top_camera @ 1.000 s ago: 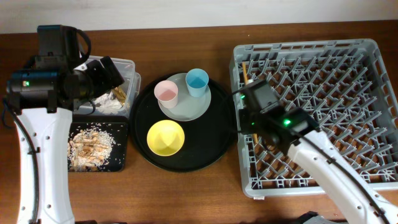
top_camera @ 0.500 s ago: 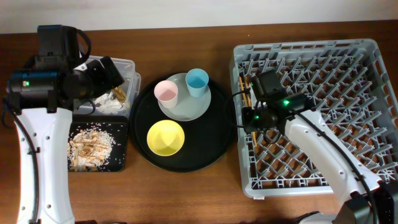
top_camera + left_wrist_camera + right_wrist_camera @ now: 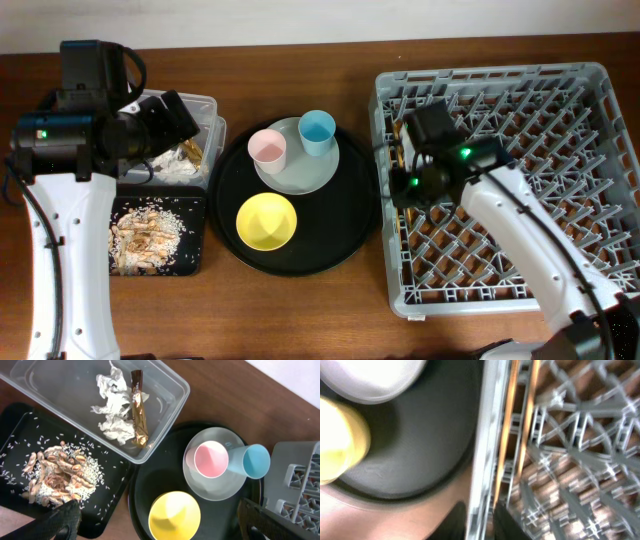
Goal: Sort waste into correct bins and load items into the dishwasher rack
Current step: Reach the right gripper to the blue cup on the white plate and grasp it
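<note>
My right gripper (image 3: 404,190) (image 3: 480,517) sits at the left wall of the grey dishwasher rack (image 3: 560,160) (image 3: 570,460), slightly open over the thin wooden chopsticks (image 3: 509,440), which lie along that wall inside the rack. My left gripper (image 3: 165,125) (image 3: 160,530) is open and empty, held high. Crumpled white paper (image 3: 112,410) and the gold-brown wrapper (image 3: 138,415) lie in the clear box (image 3: 175,405). Food scraps (image 3: 57,472) lie in the shallow black tray (image 3: 110,505). The pink cup (image 3: 267,150) and blue cup (image 3: 316,130) stand on the grey-green plate (image 3: 300,178), beside the yellow bowl (image 3: 266,221).
The plate and the bowl rest on a large round black tray (image 3: 340,230) between the bins and the rack. The rack takes up the right half of the brown table. A pale wall runs along the table's far edge.
My right arm has turned a little over the rack's left side, its gripper opening slightly over the chopsticks along the wall. My left arm has not moved.
</note>
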Action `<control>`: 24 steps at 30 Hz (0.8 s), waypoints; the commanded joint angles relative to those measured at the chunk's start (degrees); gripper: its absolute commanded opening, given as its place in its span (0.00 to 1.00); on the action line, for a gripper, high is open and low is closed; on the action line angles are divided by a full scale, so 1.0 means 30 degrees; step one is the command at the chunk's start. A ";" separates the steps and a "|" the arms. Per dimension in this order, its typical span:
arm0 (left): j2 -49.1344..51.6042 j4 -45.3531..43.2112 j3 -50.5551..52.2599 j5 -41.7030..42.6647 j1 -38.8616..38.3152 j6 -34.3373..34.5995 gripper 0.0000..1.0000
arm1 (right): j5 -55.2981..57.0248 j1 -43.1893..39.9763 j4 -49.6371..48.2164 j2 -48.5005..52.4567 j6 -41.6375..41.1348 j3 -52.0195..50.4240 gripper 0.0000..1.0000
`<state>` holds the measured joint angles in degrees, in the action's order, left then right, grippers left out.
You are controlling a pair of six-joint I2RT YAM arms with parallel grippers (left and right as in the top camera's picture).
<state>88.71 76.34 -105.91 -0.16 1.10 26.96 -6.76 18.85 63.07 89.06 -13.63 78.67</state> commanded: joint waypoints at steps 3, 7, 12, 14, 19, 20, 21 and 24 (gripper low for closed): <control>-0.0146 -0.0058 -0.0102 0.0080 0.0029 -0.0313 0.99 | -0.2616 0.2266 0.1574 -0.0240 -0.0044 0.6171 0.25; -0.0146 -0.0058 -0.0102 0.0080 0.0029 -0.0313 0.99 | -0.1005 0.5479 -0.0124 0.0772 -0.0117 0.5552 0.30; -0.0146 -0.0058 -0.0102 0.0080 0.0029 -0.0313 0.99 | 0.0007 0.6841 -0.2616 0.5166 -0.0102 0.5340 0.30; -0.0146 -0.0058 -0.0102 0.0080 0.0029 -0.0313 0.99 | -0.0007 0.6819 -0.3497 0.7009 -0.0109 0.5340 0.27; -0.0146 -0.0058 -0.0102 0.0080 0.0029 -0.0313 0.99 | 0.0007 0.6594 -0.6288 0.9836 -0.0109 0.5340 0.04; -0.0146 -0.0058 -0.0102 0.0080 0.0029 -0.0313 0.99 | 0.0022 0.6521 -0.6710 1.0236 -0.0109 0.5340 0.04; -0.0146 -0.0058 -0.0102 0.0080 0.0029 -0.0306 0.99 | 0.0087 0.6433 -0.6936 1.0542 -0.0117 0.5340 0.04; -0.0146 -0.0058 -0.0102 0.0080 0.0029 -0.0313 0.99 | 0.1494 0.6317 -0.7009 1.1438 -0.0117 0.5326 0.04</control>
<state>88.71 76.29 -105.91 -0.16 1.10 26.96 -6.48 38.30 42.13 121.25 -13.69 94.59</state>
